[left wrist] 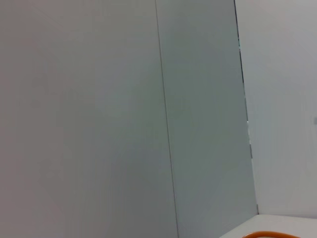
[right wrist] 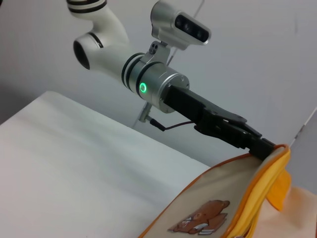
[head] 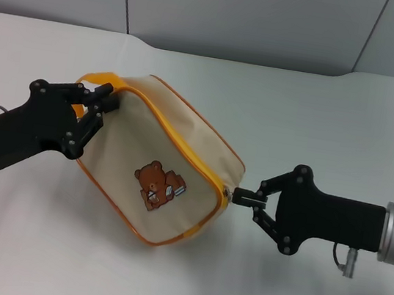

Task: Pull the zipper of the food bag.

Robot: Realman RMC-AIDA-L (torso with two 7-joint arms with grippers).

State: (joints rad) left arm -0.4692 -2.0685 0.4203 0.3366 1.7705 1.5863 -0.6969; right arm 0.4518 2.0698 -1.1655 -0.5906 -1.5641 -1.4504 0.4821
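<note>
The beige food bag (head: 154, 160) with orange piping and a brown bear patch (head: 158, 186) lies on the white table, tilted. My left gripper (head: 100, 103) is shut on the bag's far left corner by the orange strap handle (head: 92, 80); it also shows in the right wrist view (right wrist: 262, 148). My right gripper (head: 238, 195) is shut on the small silver zipper pull (head: 230, 194) at the bag's right corner, at the end of the orange zip track (head: 190, 146). The bag shows in the right wrist view (right wrist: 218, 198). The left wrist view shows mostly grey wall, with a sliver of the bag's orange edge (left wrist: 267, 234).
The white table (head: 319, 121) has open surface around the bag. A grey panelled wall (head: 239, 13) stands behind the table's far edge. The left arm's silver wrist with a green light (right wrist: 148, 84) shows in the right wrist view.
</note>
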